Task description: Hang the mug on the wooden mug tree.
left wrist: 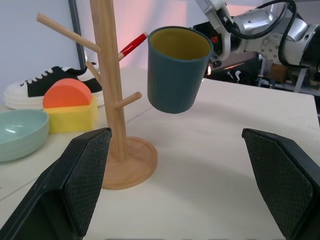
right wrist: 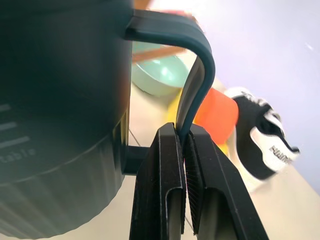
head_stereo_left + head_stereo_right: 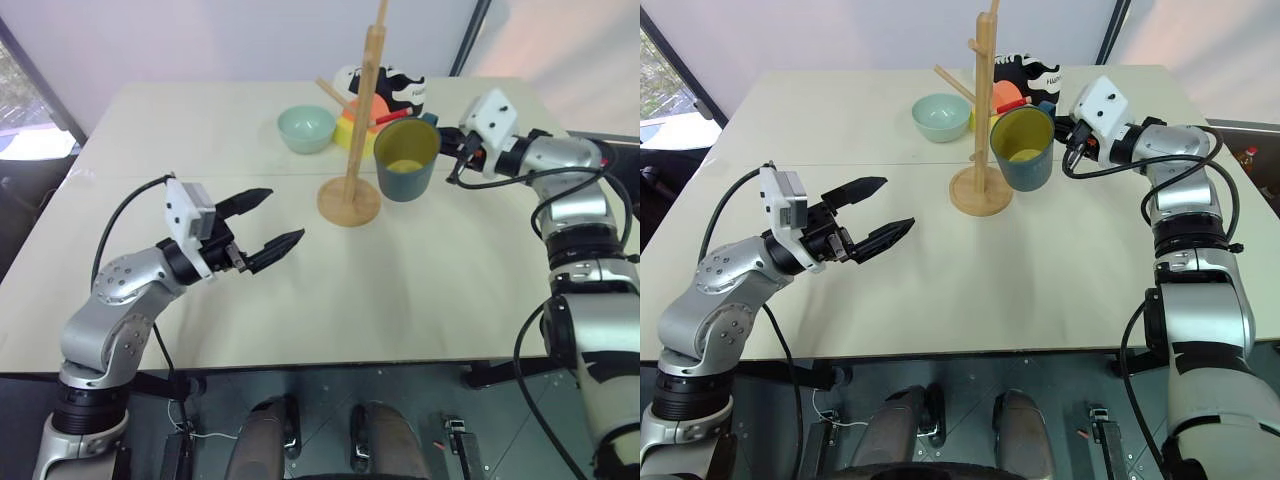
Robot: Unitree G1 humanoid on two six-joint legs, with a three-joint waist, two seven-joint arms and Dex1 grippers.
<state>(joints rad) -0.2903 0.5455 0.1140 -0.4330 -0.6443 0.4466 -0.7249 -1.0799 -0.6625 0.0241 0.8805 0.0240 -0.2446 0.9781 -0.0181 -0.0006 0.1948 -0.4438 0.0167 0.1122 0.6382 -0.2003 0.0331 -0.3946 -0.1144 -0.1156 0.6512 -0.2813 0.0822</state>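
The dark teal mug (image 3: 406, 160) with its yellow inside hangs in the air just right of the wooden mug tree (image 3: 358, 120), mouth up and slightly tilted. My right gripper (image 2: 184, 145) is shut on the mug's loop handle (image 2: 192, 85), reaching in from the right. In the left wrist view the mug (image 1: 176, 67) floats clear of the table beside the tree's pole (image 1: 111, 80), close to a short peg (image 1: 127, 100). My left gripper (image 3: 270, 222) hovers open over the table's left half, holding nothing.
Behind the tree stand a pale mint bowl (image 3: 306, 128), a yellow-and-orange block (image 1: 70, 107) and a black-and-white sneaker (image 3: 395, 88). A red-tipped stick (image 1: 132, 44) pokes out near the mug. The table's edges lie well away on the right and front.
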